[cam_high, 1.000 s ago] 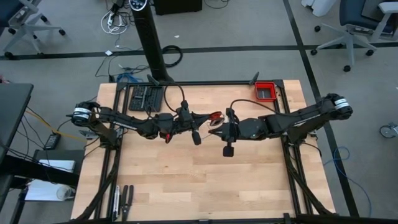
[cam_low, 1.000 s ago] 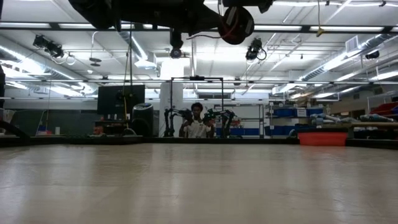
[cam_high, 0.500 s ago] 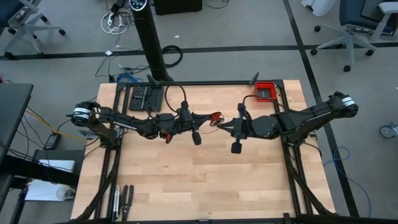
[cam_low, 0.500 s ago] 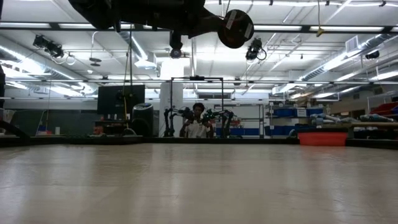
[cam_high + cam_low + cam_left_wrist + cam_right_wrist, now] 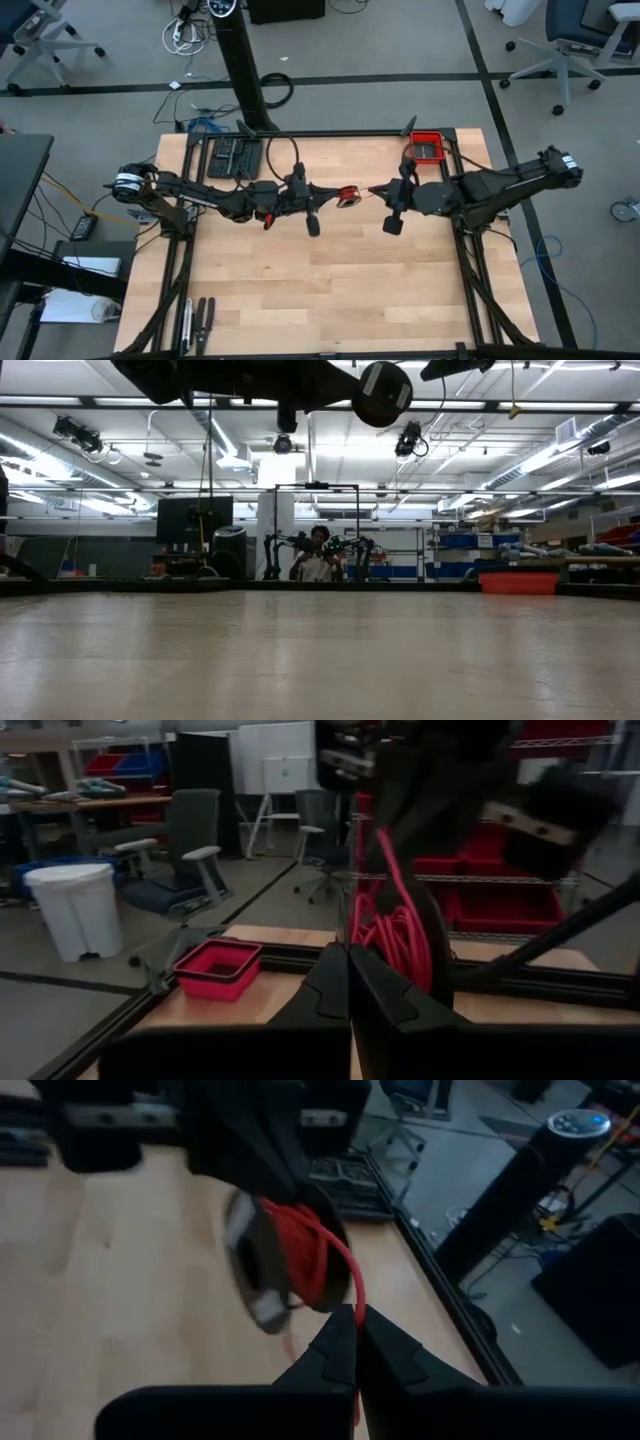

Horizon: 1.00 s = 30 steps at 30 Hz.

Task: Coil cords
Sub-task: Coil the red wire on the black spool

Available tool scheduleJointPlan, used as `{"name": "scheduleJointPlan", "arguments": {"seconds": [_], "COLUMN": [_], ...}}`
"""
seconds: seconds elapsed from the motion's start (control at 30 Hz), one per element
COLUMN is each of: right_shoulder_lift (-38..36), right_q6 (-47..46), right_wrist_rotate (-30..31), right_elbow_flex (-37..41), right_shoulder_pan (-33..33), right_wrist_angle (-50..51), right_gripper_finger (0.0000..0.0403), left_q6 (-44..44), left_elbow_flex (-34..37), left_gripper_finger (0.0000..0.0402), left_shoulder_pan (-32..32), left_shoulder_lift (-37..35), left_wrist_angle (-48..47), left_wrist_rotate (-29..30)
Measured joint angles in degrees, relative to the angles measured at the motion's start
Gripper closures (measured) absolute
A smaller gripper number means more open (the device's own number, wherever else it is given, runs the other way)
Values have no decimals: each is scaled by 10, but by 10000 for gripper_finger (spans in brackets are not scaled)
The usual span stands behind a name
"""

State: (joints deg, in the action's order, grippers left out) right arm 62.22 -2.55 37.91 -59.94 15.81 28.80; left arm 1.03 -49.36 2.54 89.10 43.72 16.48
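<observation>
The cord is thin and bright red, wound into a small coil (image 5: 347, 196) that hangs high over the middle of the table. My left gripper (image 5: 338, 196) reaches in level from the left and is shut at the coil (image 5: 395, 935). One loose strand (image 5: 352, 1285) leads from the coil (image 5: 300, 1245) to my right gripper (image 5: 357, 1330), which is shut on it. That gripper (image 5: 374, 190) stands just right of the coil. In the low view the coil (image 5: 382, 393) shows as a dark disc well above the tabletop. My left gripper is shut on the coil's near edge (image 5: 372, 952), with the fingers level and coming from the table's left. The fingertips hide the exact place of contact. The coil stands on edge beyond them, lifted clear of the table. My right gripper pinches a single strand (image 5: 355, 1302) between its two fingertips, a short way from the coil. The fingers come from the table's right side, slanting a little downward. The strand arcs from the coil to the fingers, clear of the table.
A red bin (image 5: 428, 147) sits at the table's far right corner. A black keyboard-like tray (image 5: 233, 156) lies at the far left, and dark tools (image 5: 197, 315) lie at the near left edge. Bare wooden tabletop (image 5: 330, 280) spreads below both arms.
My right gripper has drawn away from the coil toward the table's right edge and risen a little, staying shut. The strand between it and the coil has lengthened. My left gripper and the coil have stayed in place.
</observation>
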Motion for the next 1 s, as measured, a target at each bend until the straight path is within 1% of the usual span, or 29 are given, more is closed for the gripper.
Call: {"name": "scheduleJointPlan", "arguments": {"seconds": [0.13, 0.3, 0.47, 0.77, 1.0], "right_shoulder_lift": [5, 9, 15, 50, 98], "right_q6": [-8, -59, -97, -77, -28], "right_wrist_rotate": [0, 12, 13, 11, 9], "right_elbow_flex": [0, 0, 12, 62, 84], "right_shoulder_pan": [-14, -22, -16, -8, -9], "right_wrist_angle": [27, 92, 98, -26, -145], "right_gripper_finger": [403, 403, 403, 399, 366], "left_q6": [-6, -9, -9, -13, -13], "left_elbow_flex": [0, 0, 0, 0, 0], "left_gripper_finger": [401, 401, 401, 401, 401], "left_shoulder_pan": [-3, -3, -3, -3, -3], "left_shoulder_lift": [0, -4, -6, -7, -7], "left_wrist_angle": [0, -2, -1, 17, 15], "left_wrist_rotate": [-18, -18, -18, -1, 0]}}
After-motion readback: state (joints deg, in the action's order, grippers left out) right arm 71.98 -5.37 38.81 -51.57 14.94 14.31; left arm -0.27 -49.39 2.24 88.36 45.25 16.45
